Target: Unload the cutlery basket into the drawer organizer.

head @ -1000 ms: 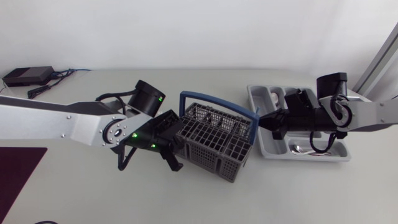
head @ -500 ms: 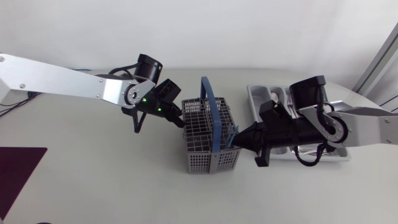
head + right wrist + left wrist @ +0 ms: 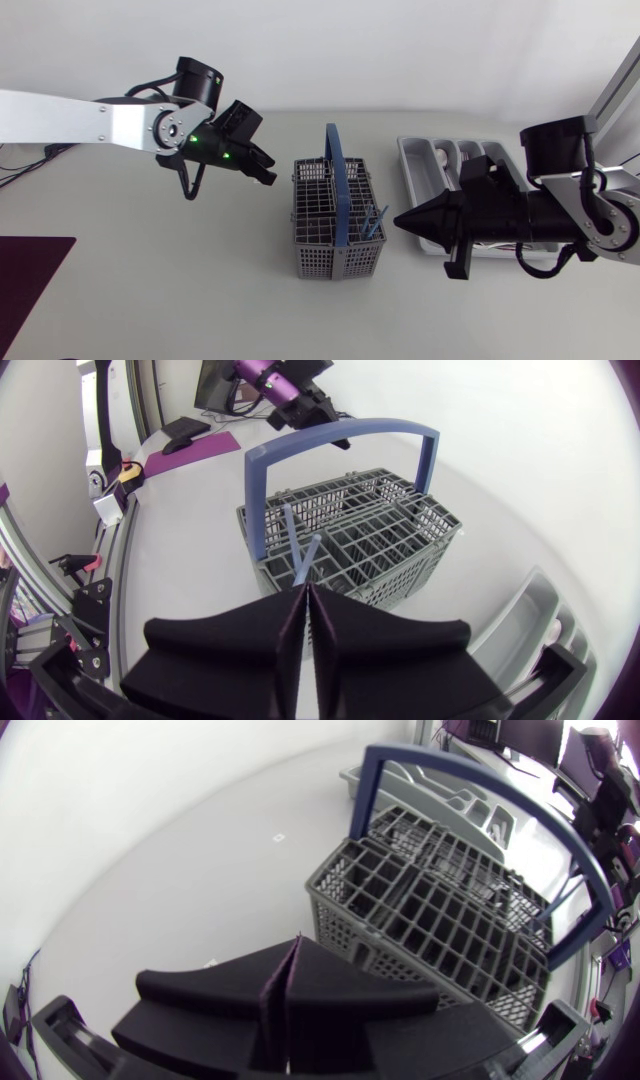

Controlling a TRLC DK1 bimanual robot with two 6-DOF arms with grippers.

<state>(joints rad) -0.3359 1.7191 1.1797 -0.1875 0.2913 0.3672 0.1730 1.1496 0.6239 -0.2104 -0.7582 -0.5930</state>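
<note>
The grey cutlery basket (image 3: 333,218) with its blue handle (image 3: 337,170) stands upright at mid-table, with blue utensils (image 3: 372,222) sticking out of its right-hand cells. The pale drawer organizer (image 3: 411,168) lies to the right of it, partly hidden by my right arm. My left gripper (image 3: 264,173) is shut and empty, off the basket's far left corner. My right gripper (image 3: 402,221) is shut and empty, its tips just right of the basket. In the right wrist view, the blue utensils (image 3: 301,555) rise just ahead of the gripper (image 3: 305,592). Seen from the left wrist, the basket (image 3: 450,915) lies ahead of the gripper (image 3: 295,945).
A dark purple mat (image 3: 30,275) lies at the table's left front edge. Some cutlery shows in the organizer's far compartments (image 3: 441,155). Bare tabletop (image 3: 180,290) stretches in front of and behind the basket.
The basket has turned from tilted to square and upright. My left gripper has drawn back from it toward the far left. My right gripper has pulled away to the right of the basket.
</note>
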